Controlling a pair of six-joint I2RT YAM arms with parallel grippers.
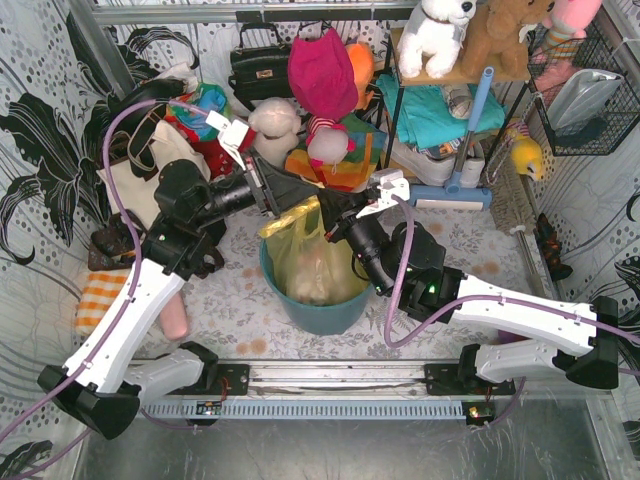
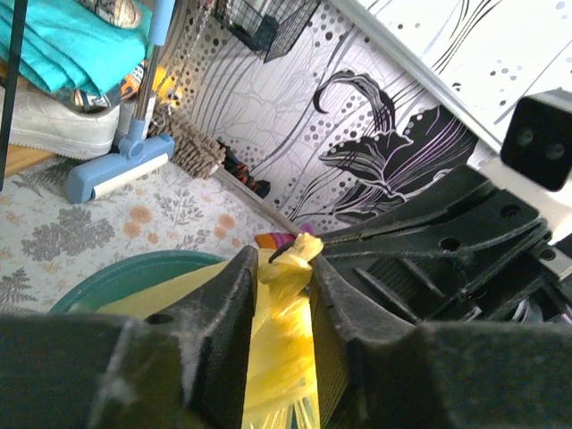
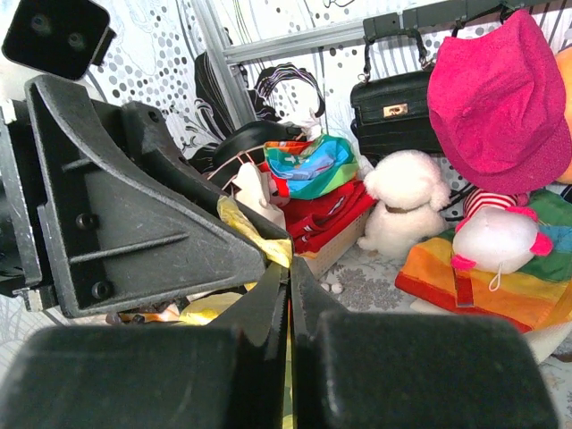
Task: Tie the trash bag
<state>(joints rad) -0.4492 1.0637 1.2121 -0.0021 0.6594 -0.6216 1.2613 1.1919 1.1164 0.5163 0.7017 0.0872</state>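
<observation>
Left pincer (image 2: 281,264) and right pincer (image 3: 289,273) are each clenched on the bunched yellow neck of the bag (image 1: 312,262), meeting tip to tip from 9 and 3 o'clock above the teal bin (image 1: 325,318) it sits in, apparently to draw its ends into a knot.

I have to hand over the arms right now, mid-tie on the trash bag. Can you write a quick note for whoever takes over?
The left gripper is shut on the gathered top of the trash bag, with yellow plastic bunched between its fingers.
The right gripper is shut on a thin strip of the same plastic, its tips right beside the left's.
The bag sits in the teal bin, its neck drawn up above the rim between the two arms.
Done: the top is gathered and held by both arms.
Left: the bunch may be a knot, but I cannot tell. Check it, then probably tighten or finish tying before releasing.
</observation>
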